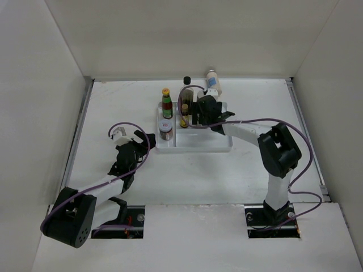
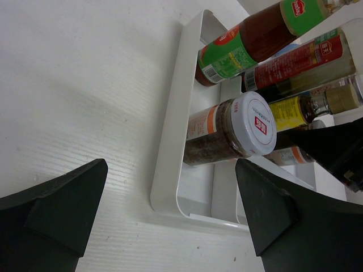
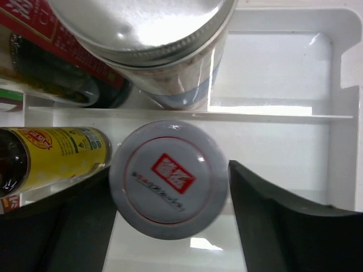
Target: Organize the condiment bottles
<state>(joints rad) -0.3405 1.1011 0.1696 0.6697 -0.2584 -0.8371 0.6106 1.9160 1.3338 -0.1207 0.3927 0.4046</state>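
Condiments number seven by my count: four bottles, two jars and one shaker, all but one bottle in one white tray (image 2: 170, 141).

The sauce bottle (image 2: 249, 42) has a yellow cap, red contents and a green label with a barcode. The red badge on its neck is too small to read. Beside it, the dark bottle (image 2: 295, 59) has a black cap and a red label with Chinese characters. The small bottle (image 3: 57, 156) wears a yellow label of fine print that is not legible.

Both jars have white lids, each printed with a red square logo of white Chinese characters. The corner jar (image 2: 212, 136), with brown contents, stands in the tray's near left compartment. The second jar (image 3: 170, 192) stands further right in the tray, just across a divider from the silver-lidded shaker (image 3: 153, 34).

The right gripper (image 3: 168, 170) has one finger close on each side of the second jar's lid. I cannot tell whether they press it.

The left gripper (image 2: 171, 170) sits over the table left of the tray, its jaws spread wide around nothing.
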